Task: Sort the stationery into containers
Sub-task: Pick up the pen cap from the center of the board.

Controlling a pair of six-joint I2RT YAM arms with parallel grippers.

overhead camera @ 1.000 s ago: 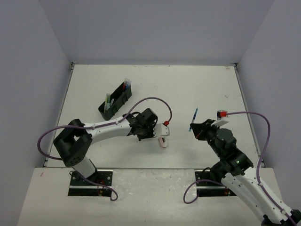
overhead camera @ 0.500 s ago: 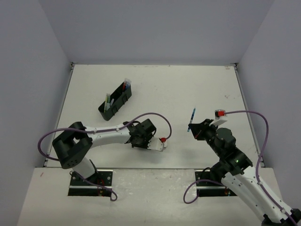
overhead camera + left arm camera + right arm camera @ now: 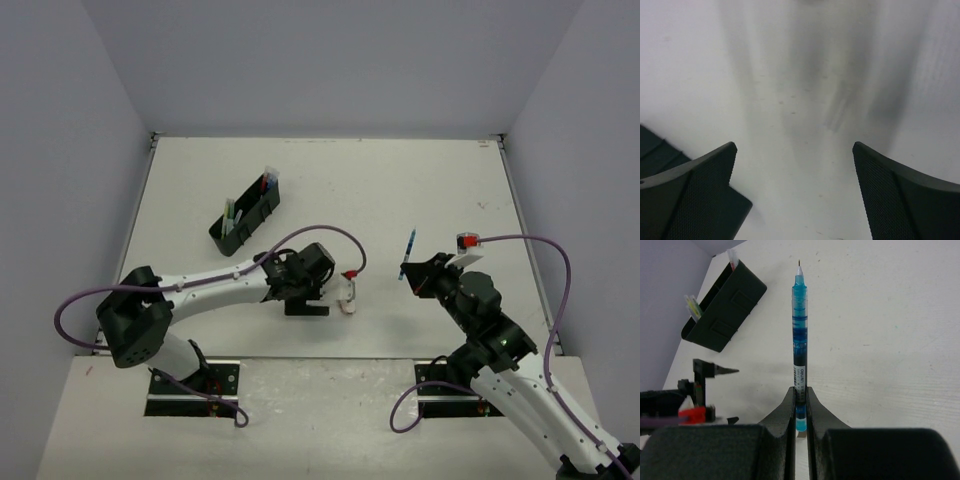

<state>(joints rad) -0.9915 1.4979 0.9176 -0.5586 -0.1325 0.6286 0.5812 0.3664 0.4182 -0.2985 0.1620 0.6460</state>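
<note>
1. A blue pen (image 3: 799, 340) is pinched at its lower end between the closed fingers of the right gripper (image 3: 800, 392). Its tip points forward, above the right side of the table. Gripping the tail likely leaves the barrel free to slide into a compartment.
2. The black organiser tray (image 3: 245, 222) sits well apart at the far left, set at a slant, with a few pens (image 3: 268, 181) standing in it.
3. The left gripper (image 3: 793, 146) hangs low near the table's middle, fingers spread wide and grasping nothing. Only blurred bare surface shows between them.
4. A small pale block, probably the eraser (image 3: 347, 305), lies just beside that gripper in the overhead view. The wide spread probably follows its release.
5. The table (image 3: 400, 180) is matt white. Plain grey-lilac walls (image 3: 300, 60) enclose three sides.
</note>
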